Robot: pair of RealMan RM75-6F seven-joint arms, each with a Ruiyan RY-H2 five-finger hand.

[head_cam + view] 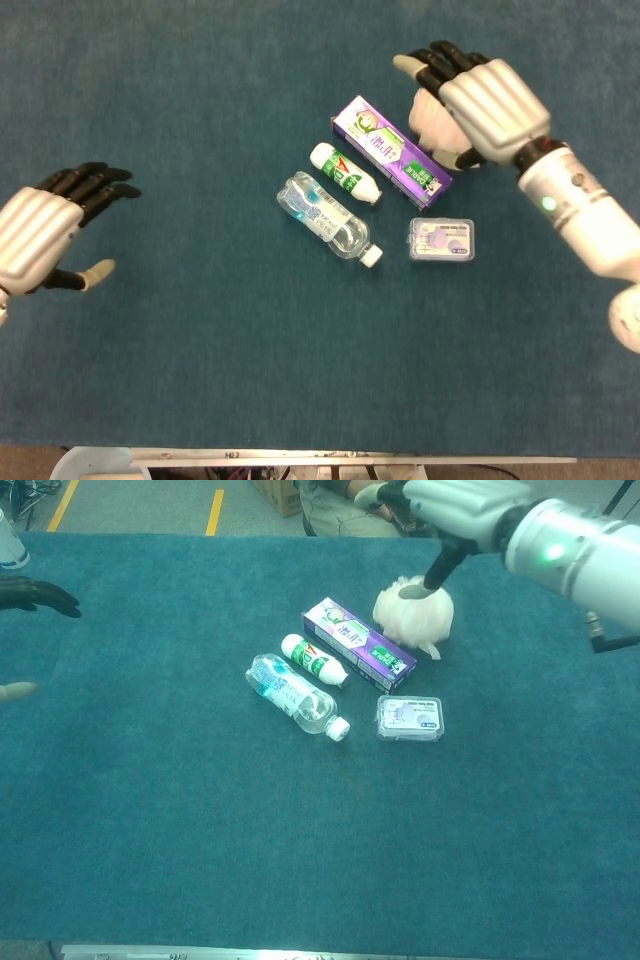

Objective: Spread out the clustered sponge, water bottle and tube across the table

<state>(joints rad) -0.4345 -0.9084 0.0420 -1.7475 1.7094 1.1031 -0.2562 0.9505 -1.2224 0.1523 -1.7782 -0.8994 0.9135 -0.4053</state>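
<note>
The white puffy sponge [413, 614] lies on the table just right of the purple tube box [358, 643]. My right hand [455, 500] hovers over the sponge with fingers spread, and the thumb's pale tip is above it. In the head view this right hand [483, 103] covers part of the sponge [428, 118]. The tube box [390, 152] lies diagonally, and the clear water bottle [328, 216] lies left of and below it. Far out at the left, my left hand [45, 238] is held empty with its fingers apart.
A small white and green bottle [343, 172] lies between the tube box and the water bottle. A clear plastic case with purple contents [440, 240] sits right of the bottle's cap. A person sits beyond the far table edge [370, 495].
</note>
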